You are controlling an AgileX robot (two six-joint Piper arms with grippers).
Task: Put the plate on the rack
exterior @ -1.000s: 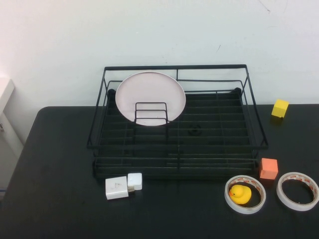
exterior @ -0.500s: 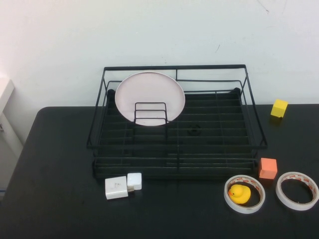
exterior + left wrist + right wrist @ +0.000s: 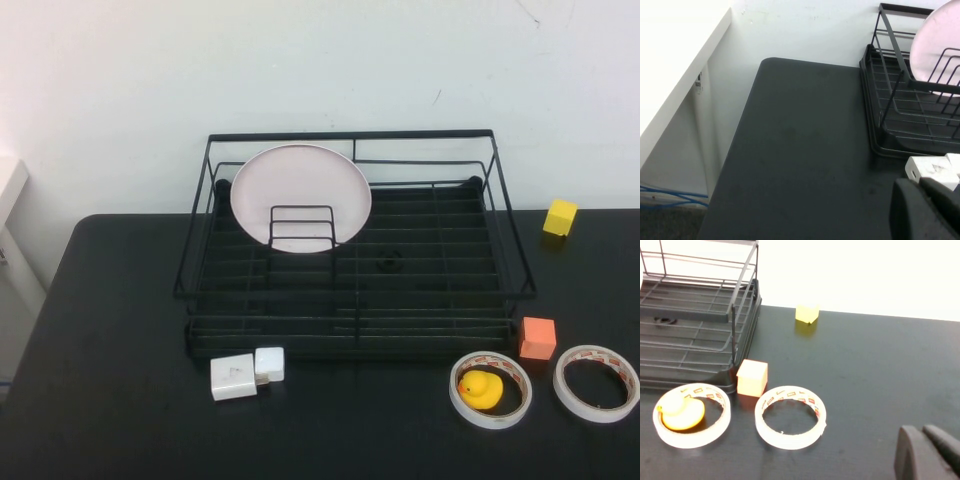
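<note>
Standing upright in the back-left part of the rack (image 3: pixel 355 245), the plate (image 3: pixel 300 195) is leaning behind the small wire loop holder (image 3: pixel 302 228) in the high view, its lower edge visible through the loop's wires. The rack is sitting on the black table (image 3: pixel 110 380) against the pale wall. Just in front of the rack's left corner, two white blocks (image 3: pixel 247 372) are lying touching each other. Near its right front corner an orange cube (image 3: pixel 538 338) is resting, with a tape ring (image 3: pixel 491 389) encircling a yellow duck (image 3: pixel 481 388) beside it and a second tape ring (image 3: pixel 597 383) further right. A yellow cube (image 3: pixel 561 217) is sitting apart at the far right. Neither arm is showing in this view.

Looking from the left wrist, the left gripper (image 3: pixel 930 212) is showing only as a dark shape at the frame's corner, hanging over the table near the white blocks (image 3: pixel 935 170); whether its jaws are open or closed cannot be told. The plate (image 3: pixel 935 55) is showing inside the rack (image 3: pixel 890 105).

Looking from the right wrist, the right gripper (image 3: pixel 927 455) is likewise appearing only as a dark edge over bare table, jaw state impossible to tell. The orange cube (image 3: pixel 752 377), both tape rings (image 3: pixel 790 416), the duck (image 3: pixel 682 412), the yellow cube (image 3: pixel 806 313) and the rack's corner (image 3: pixel 735 335) are lying ahead of it.
</note>
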